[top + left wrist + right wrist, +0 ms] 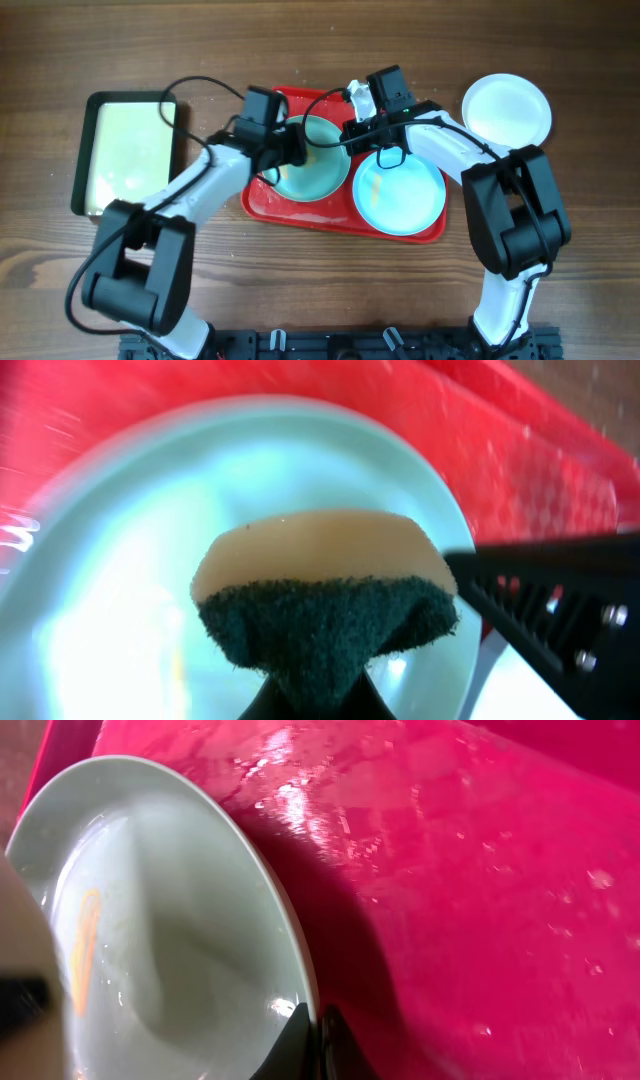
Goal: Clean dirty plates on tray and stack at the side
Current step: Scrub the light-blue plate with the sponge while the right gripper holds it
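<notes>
The red tray holds two pale blue plates. The left plate is tilted up. My right gripper is shut on its rim, and the right wrist view shows the fingers pinching the plate's edge. An orange smear is on that plate. My left gripper is shut on a yellow sponge with a green scrub face, held against the plate. The second blue plate lies flat on the tray's right half. The white plate sits on the table to the right of the tray.
A black-rimmed cream tray lies on the wooden table at the left. The right arm's black finger crosses the left wrist view beside the sponge. Both arms reach in over the tray from the front.
</notes>
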`<state>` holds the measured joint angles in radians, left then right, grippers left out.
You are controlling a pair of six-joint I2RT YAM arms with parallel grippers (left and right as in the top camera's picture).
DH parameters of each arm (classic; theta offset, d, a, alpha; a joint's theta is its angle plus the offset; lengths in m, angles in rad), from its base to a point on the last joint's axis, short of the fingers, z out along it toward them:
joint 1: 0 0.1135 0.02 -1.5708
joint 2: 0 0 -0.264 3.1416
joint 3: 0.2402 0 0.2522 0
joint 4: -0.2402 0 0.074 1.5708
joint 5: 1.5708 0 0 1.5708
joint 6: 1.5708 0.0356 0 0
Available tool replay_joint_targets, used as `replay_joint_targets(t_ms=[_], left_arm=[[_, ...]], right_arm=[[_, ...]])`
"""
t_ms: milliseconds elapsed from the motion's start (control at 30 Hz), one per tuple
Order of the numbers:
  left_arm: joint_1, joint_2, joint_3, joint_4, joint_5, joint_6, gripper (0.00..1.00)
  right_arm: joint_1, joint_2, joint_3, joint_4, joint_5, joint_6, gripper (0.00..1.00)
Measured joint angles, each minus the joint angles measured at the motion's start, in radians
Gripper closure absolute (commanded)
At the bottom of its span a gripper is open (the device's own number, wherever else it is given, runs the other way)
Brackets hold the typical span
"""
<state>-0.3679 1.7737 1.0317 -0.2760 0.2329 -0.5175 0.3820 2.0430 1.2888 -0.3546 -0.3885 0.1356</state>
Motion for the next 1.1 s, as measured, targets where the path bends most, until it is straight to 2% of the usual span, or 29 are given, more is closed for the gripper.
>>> replay_joint_targets(t_ms=[133, 200, 300, 367, 433, 467, 567, 700, 733, 767, 867, 1000, 1100], left_arm=[[-0.037, 0.025, 0.0, 0.006, -0.003, -0.006, 0.96], [-0.037, 0.026, 0.0, 0.008, -0.012, -0.009, 0.96], [-0.037, 0.026, 0.0, 0.008, -0.043, -0.013, 0.96], [-0.037, 0.027, 0.0, 0.009, -0.061, -0.013, 0.96], [-0.037, 0.029, 0.0, 0.009, -0.072, -0.013, 0.96], [-0.037, 0.029, 0.0, 0.009, -0.075, -0.013, 0.96], [-0.037, 0.029, 0.0, 0.011, -0.079, -0.013, 0.96], [-0.037, 0.029, 0.0, 0.011, -0.079, -0.013, 0.96], [-0.037, 0.029, 0.0, 0.011, -0.079, -0.013, 0.96], [-0.037, 0.029, 0.0, 0.011, -0.079, -0.013, 0.96], [-0.037, 0.029, 0.0, 0.009, -0.079, -0.013, 0.96], [-0.037, 0.031, 0.0, 0.007, -0.079, -0.013, 0.96], [-0.037, 0.039, 0.0, 0.007, -0.079, -0.013, 0.96]], right_arm=[[0.0, 0.0, 0.0, -0.02, 0.009, 0.072, 0.93], [0.0, 0.0, 0.0, -0.031, 0.012, 0.085, 0.74], [0.0, 0.0, 0.0, -0.049, 0.016, 0.094, 0.66], [0.0, 0.0, 0.0, -0.048, 0.016, 0.098, 0.69], [0.0, 0.0, 0.0, -0.039, 0.016, 0.099, 0.85], [0.0, 0.0, 0.0, -0.034, 0.02, 0.097, 0.88], [0.0, 0.0, 0.0, -0.035, 0.031, 0.095, 0.87], [0.0, 0.0, 0.0, -0.056, 0.031, 0.09, 0.34], [0.0, -0.001, 0.0, -0.057, 0.026, 0.088, 0.3], [0.0, -0.006, 0.006, -0.058, 0.024, 0.084, 0.43], [0.001, -0.006, 0.008, -0.069, 0.027, 0.076, 0.56], [0.001, -0.006, 0.008, -0.076, 0.054, 0.072, 0.56], [0.001, -0.005, 0.008, -0.075, 0.065, 0.05, 0.71]])
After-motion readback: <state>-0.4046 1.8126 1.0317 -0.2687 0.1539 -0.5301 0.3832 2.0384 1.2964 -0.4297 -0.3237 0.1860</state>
